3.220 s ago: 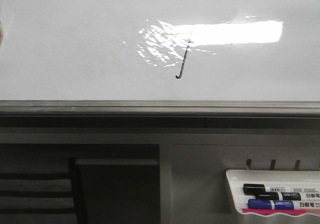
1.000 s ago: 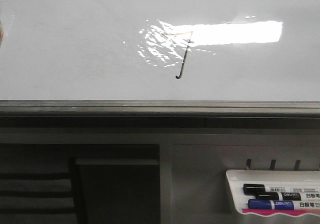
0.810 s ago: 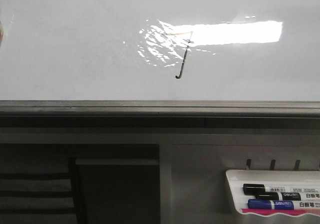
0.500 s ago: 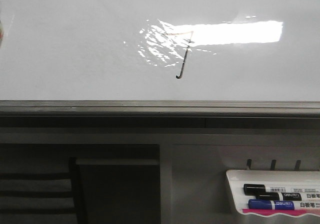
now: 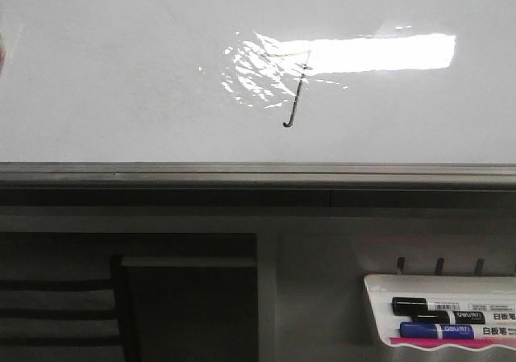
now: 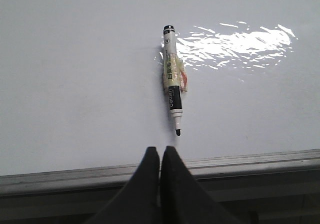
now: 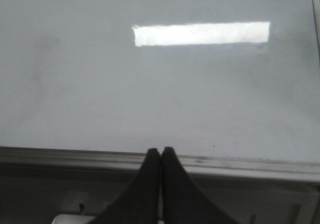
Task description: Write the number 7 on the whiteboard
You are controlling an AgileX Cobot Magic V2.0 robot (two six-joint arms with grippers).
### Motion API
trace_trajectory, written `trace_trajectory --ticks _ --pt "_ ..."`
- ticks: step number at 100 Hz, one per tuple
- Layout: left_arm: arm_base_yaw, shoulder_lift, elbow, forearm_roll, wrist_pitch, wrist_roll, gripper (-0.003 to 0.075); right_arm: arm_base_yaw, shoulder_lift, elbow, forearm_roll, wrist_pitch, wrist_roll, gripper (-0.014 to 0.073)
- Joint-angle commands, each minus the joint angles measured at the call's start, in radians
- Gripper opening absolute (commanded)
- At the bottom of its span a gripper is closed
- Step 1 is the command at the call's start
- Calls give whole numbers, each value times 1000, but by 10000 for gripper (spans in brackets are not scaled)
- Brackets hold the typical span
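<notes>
The number 7 (image 5: pixel 297 88) looks finished on the whiteboard (image 5: pixel 121 72), the marker (image 6: pixel 173 92) lies released, and both pincers (image 6: pixel 160 151) (image 7: pixel 160 151) are closed and empty.

The left gripper (image 6: pixel 160 156) is showing two matte black fingers tapering to narrow, rounded tips. The right gripper (image 7: pixel 160 156) is looking the same: plain black, smooth, unmarked.

glossy white whiteboard (image 5: pixel 121 72), thin dark number 7 (image 5: pixel 297 96), grey frame rail (image 5: pixel 242 172)
</notes>
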Motion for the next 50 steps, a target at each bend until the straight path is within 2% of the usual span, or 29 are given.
trace_trajectory --ticks 1,4,50 --pt "1 -31 35 -8 -80 -11 -20 -8 -23 34 3 -156 5 -71" --pt "1 -31 35 -8 -80 -11 -20 -8 -23 29 3 -124 5 -71" --pt "1 -31 35 -8 -80 -11 -20 -6 -23 29 -16 -139 34 -71"
